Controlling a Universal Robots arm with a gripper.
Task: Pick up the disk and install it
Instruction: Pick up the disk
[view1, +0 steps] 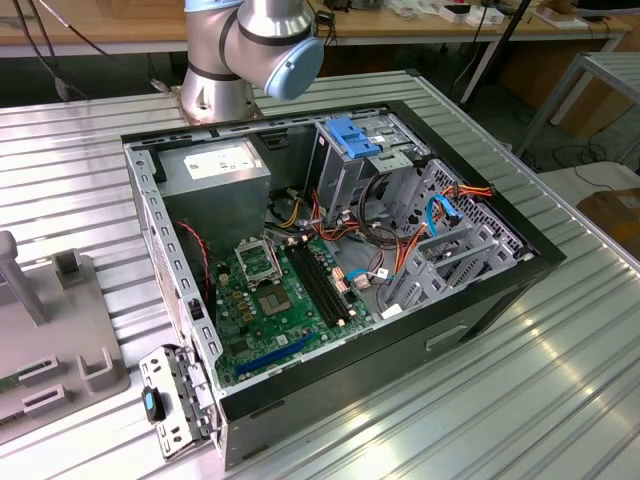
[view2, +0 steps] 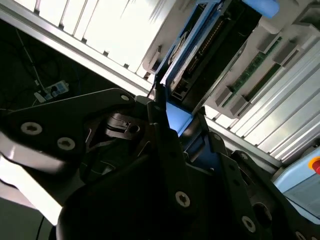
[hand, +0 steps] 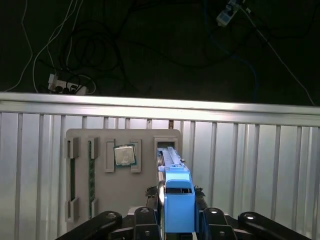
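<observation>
Hand (hand: 176, 194) clamped on disk (hand: 178, 207), blue carrier between fingers (hand: 150, 201); disk edge-on over grey tray (hand: 100, 200).

The disk (view2: 200, 50) is presented edge-on, with its blue carrier clamped between the black fingers (view2: 159, 122) of the gripper (view2: 177, 120). Behind it, a grey slotted tray (view2: 260, 70) is seated on the ribbed metal table (view2: 100, 25), near the table's edge.
</observation>
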